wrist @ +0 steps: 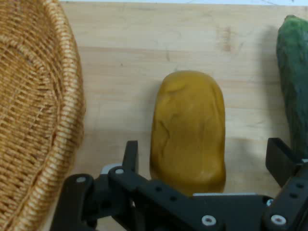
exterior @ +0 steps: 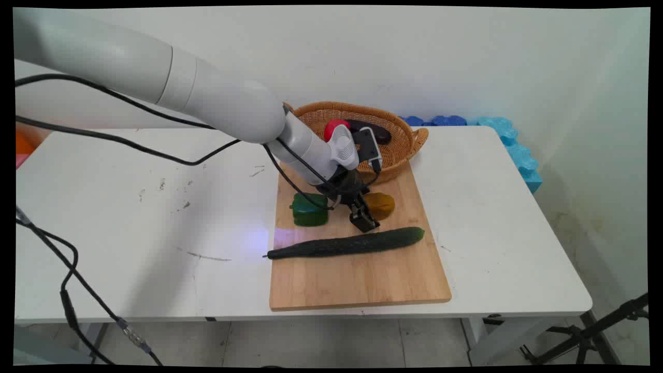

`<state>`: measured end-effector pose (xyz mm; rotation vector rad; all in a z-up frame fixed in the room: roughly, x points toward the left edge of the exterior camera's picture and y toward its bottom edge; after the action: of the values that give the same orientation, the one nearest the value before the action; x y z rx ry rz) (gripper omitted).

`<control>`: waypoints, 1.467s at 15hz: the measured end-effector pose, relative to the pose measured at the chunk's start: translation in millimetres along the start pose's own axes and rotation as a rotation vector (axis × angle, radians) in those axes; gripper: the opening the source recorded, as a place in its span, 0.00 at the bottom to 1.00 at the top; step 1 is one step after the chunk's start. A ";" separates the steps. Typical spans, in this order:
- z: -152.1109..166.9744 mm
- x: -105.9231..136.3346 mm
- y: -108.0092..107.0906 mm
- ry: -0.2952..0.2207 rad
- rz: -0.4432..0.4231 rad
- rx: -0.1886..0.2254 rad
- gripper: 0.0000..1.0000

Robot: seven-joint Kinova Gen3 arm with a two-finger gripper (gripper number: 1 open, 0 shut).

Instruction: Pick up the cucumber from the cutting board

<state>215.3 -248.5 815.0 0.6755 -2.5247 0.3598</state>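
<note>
A yellow-brown potato lies on the wooden cutting board, and my gripper stands open beside it, not yet around it. In the main view the gripper hangs low over the board, just left of the potato. A long dark green cucumber lies across the board just in front of the fingers; its end shows at the right of the hand view. A green bell pepper sits to the gripper's left.
A wicker basket stands at the board's far end, holding a red thing and a dark one; its rim fills the hand view's left. Blue foam blocks line the table's far right.
</note>
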 end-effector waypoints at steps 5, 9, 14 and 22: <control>-10.6 3.7 0.6 0.015 0.013 0.001 1.00; -31.7 8.8 2.3 0.024 0.009 0.008 1.00; -66.3 14.6 11.2 0.041 -0.002 0.008 1.00; -114.5 3.9 31.9 0.052 -0.074 -0.021 1.00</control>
<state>240.9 -181.1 909.4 0.7392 -2.4434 0.3207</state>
